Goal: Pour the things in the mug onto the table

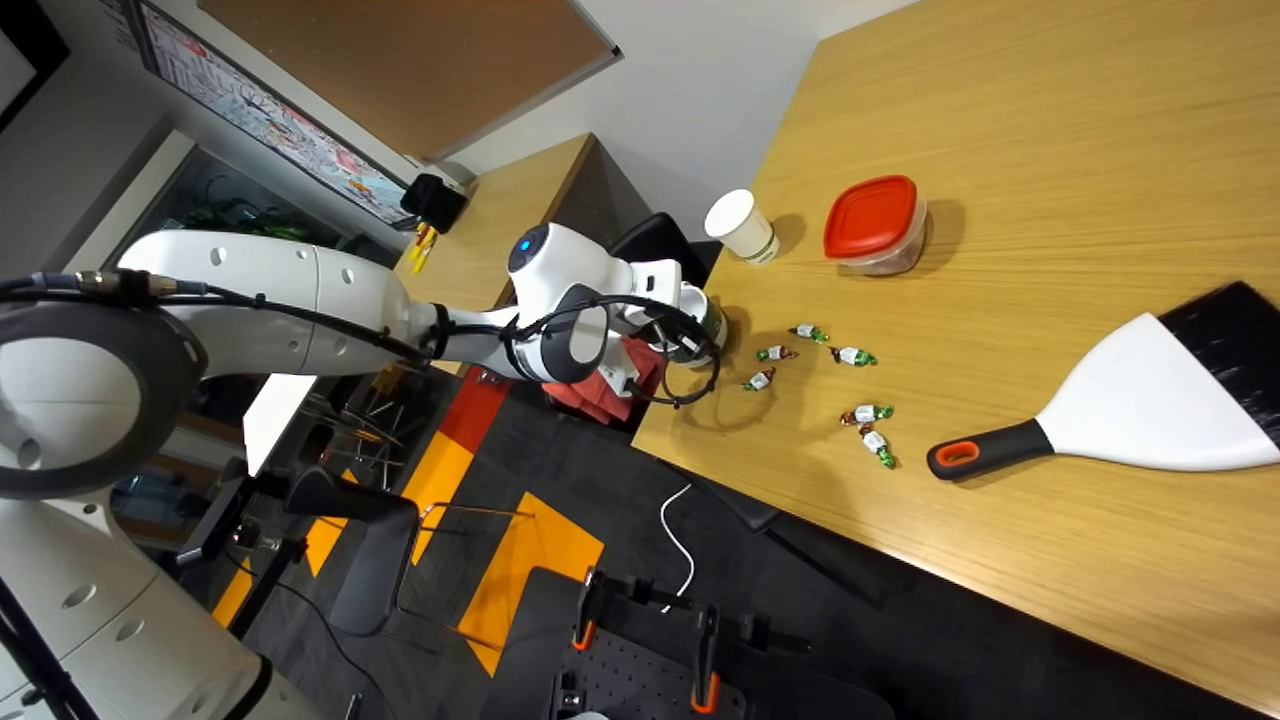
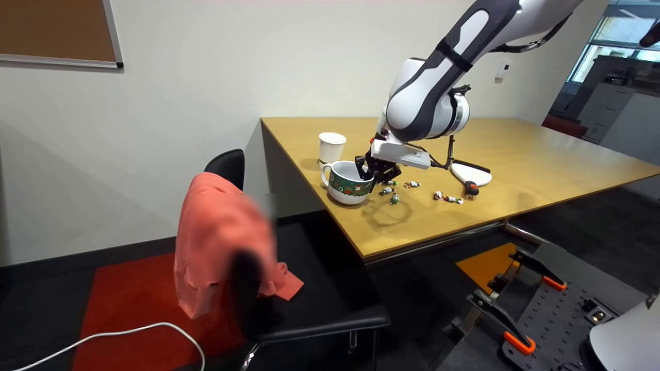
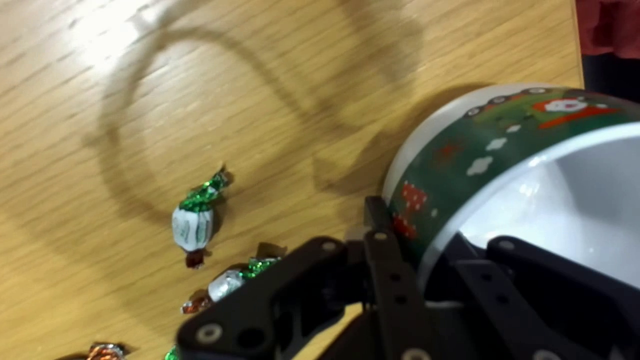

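Note:
The mug [image 2: 349, 184], white with a green patterned band outside and a white inside, stands roughly upright at the table's near corner; whether it touches the wood cannot be told. It also shows in an exterior view [image 1: 714, 318] and the wrist view [image 3: 480, 145]. My gripper [image 3: 419, 229] is shut on its wall, one finger inside, one outside, opposite the handle [image 2: 325, 174]. The things are several small wrapped candies [image 1: 853, 356], white, green and reddish-brown, scattered on the tan table [image 1: 1050, 200]. One candy [image 3: 192, 225] lies near the mug. The visible inside shows no candy; part is hidden.
A plain white cup [image 1: 742, 225] stands close beside the mug. A red-lidded container [image 1: 870, 215] is farther in. A white scraper [image 1: 1150, 400] with a black and orange handle lies beyond the candies. A chair with a salmon cloth [image 2: 221, 237] stands by the table edge.

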